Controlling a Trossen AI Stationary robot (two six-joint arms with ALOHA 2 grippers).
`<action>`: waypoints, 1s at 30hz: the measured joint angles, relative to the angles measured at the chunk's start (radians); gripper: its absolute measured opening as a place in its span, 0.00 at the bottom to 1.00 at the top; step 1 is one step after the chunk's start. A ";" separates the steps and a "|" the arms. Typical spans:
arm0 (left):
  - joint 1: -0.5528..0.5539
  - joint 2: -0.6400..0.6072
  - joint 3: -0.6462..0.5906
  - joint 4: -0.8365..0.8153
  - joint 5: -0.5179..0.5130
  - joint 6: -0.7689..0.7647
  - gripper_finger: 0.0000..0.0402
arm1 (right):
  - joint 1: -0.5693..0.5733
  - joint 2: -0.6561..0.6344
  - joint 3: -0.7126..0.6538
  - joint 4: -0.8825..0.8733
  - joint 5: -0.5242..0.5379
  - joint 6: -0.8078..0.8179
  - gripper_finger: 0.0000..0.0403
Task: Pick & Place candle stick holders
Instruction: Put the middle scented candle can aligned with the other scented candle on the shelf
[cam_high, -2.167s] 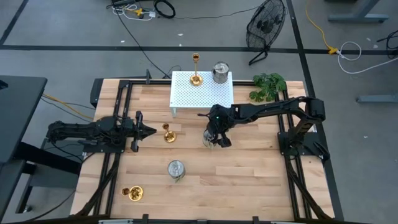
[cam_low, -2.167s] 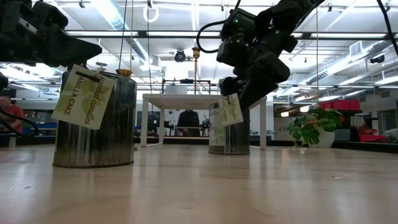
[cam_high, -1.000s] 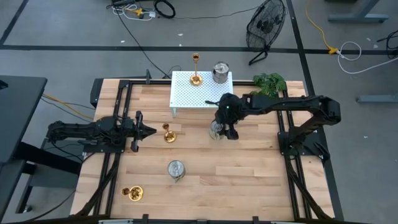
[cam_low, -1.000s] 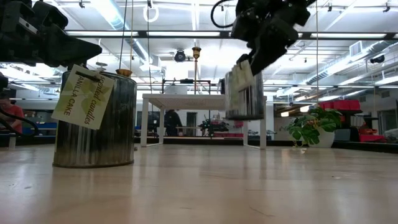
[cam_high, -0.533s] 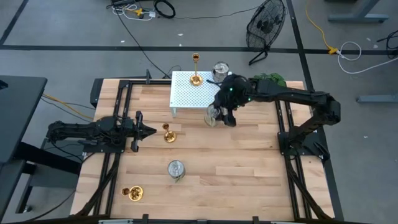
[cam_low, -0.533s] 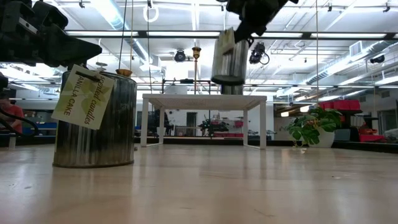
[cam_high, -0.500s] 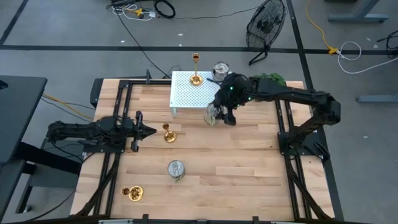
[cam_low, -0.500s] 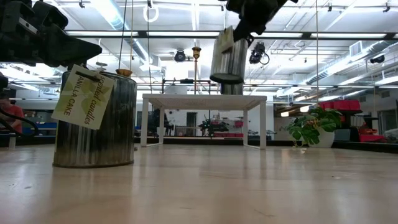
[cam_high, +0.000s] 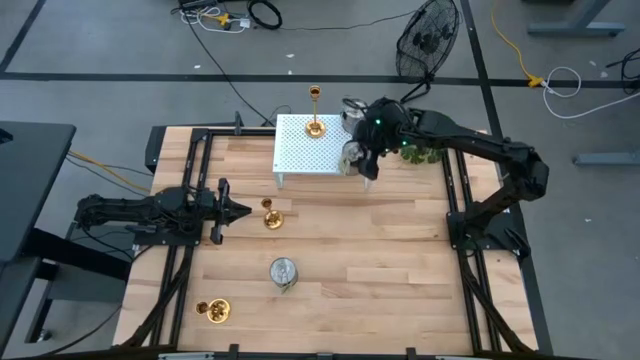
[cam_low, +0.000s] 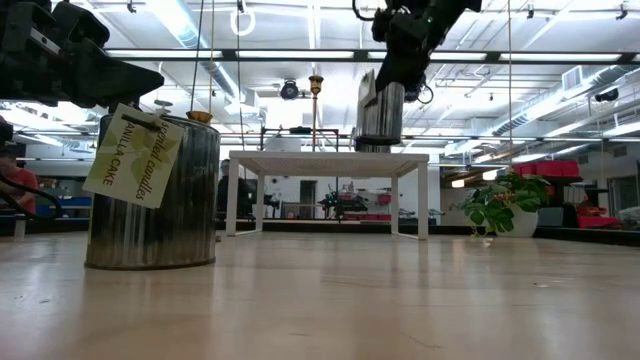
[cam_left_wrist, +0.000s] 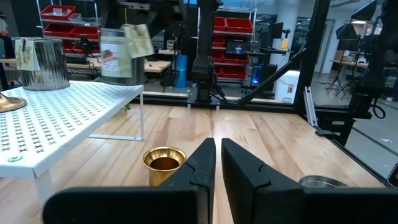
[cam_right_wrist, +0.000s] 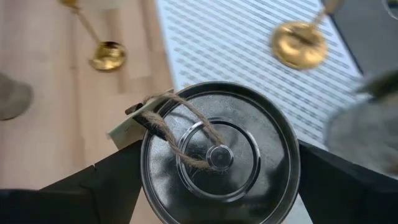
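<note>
Silver holder tag reads "VANILLA CAKE".

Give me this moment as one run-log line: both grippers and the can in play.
right gripper: shut on silver can, held above white rack edge | left gripper: shut, empty, waiting at table left | can not yet set down
</note>
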 joint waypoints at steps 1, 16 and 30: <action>0.000 0.000 0.000 0.000 0.000 0.000 0.08 | -0.007 0.000 0.000 -0.003 0.015 0.009 0.89; 0.000 0.000 0.000 0.000 0.000 0.000 0.08 | -0.077 0.022 0.000 -0.008 0.084 0.066 0.89; 0.000 0.000 0.000 0.000 0.000 0.000 0.08 | -0.085 0.066 0.002 0.018 0.076 0.068 0.89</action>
